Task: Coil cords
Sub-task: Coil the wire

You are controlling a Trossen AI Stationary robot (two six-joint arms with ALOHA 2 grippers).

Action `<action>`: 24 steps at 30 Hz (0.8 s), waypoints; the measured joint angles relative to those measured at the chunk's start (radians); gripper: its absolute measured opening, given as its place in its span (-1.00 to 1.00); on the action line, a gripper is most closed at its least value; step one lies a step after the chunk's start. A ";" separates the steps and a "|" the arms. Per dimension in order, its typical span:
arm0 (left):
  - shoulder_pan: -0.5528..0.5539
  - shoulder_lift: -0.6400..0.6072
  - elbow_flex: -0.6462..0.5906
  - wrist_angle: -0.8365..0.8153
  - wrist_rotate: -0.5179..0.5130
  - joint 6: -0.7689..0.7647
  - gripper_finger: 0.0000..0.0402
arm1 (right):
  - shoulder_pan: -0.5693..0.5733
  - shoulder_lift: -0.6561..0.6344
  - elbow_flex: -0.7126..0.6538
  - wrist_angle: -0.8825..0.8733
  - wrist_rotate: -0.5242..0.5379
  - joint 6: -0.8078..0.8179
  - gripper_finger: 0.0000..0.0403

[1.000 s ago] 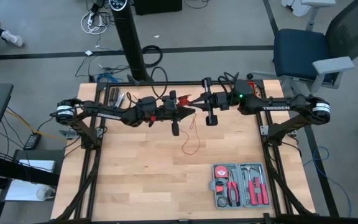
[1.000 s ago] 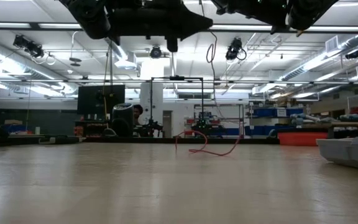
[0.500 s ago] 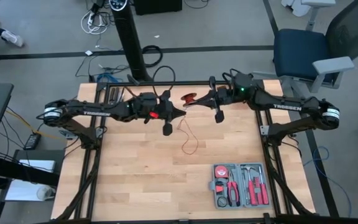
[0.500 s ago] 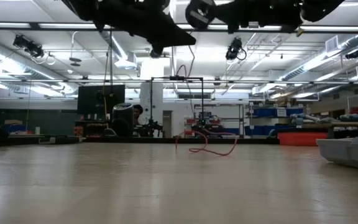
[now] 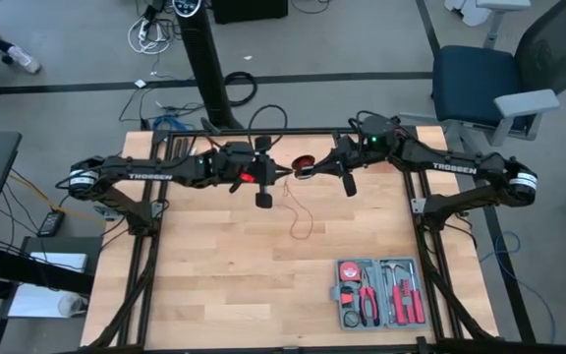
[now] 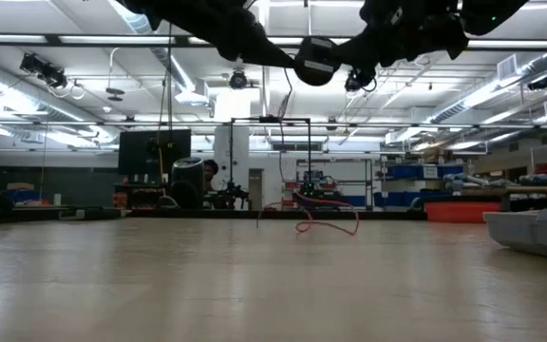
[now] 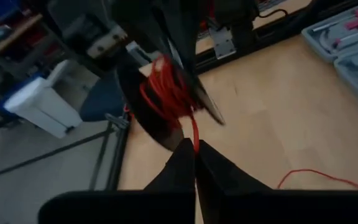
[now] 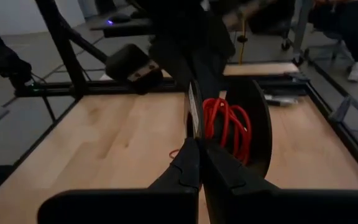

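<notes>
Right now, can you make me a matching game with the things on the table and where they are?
Things:
1. red cord
2. grey tool case
3. left pincer
4. right pincer

Places or states:
A. near table corner
B. shut on the cord's strand
C. wound bundle in the air, loose tail on the wood
D. shut on the wound bundle

Pairs: 1-C, 2-A, 3-B, 4-D

From above, you look straight down on the whole table point(image 5: 214, 275). Your low camera sits at tabletop height, facing the room behind. Each wrist camera peers closely past its own fingers. All four share the red cord point(image 5: 303, 163).
</notes>
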 joint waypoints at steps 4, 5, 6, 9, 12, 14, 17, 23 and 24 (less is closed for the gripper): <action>-0.022 0.000 0.000 0.029 -0.056 0.085 -0.95 | 0.005 0.018 0.002 -0.019 0.018 0.014 -1.00; -0.027 0.002 0.000 0.032 -0.070 0.121 -0.93 | 0.005 0.022 0.002 -0.024 0.009 0.022 -1.00; -0.032 0.010 0.000 0.048 -0.075 0.154 -0.91 | 0.006 0.031 0.002 -0.019 -0.003 0.028 -1.00; -0.045 0.029 0.000 0.071 -0.096 0.257 -0.84 | 0.008 0.054 0.001 -0.032 -0.038 0.039 -1.00; -0.050 0.034 0.000 0.078 -0.134 0.314 -0.77 | 0.008 0.055 0.001 -0.045 -0.043 0.039 -1.00; -0.050 0.042 0.000 0.112 -0.153 0.314 -0.72 | 0.008 0.055 0.001 -0.045 -0.044 0.039 -1.00; -0.050 0.052 0.000 0.162 -0.196 0.308 -0.67 | 0.012 0.055 0.001 -0.034 -0.045 0.040 -1.00; -0.050 0.096 0.000 0.233 -0.217 0.341 -0.64 | 0.026 0.055 0.000 -0.037 -0.048 0.044 -1.00; -0.050 0.100 0.000 0.235 -0.220 0.348 -0.64 | 0.028 0.055 0.000 -0.040 -0.047 0.045 -1.00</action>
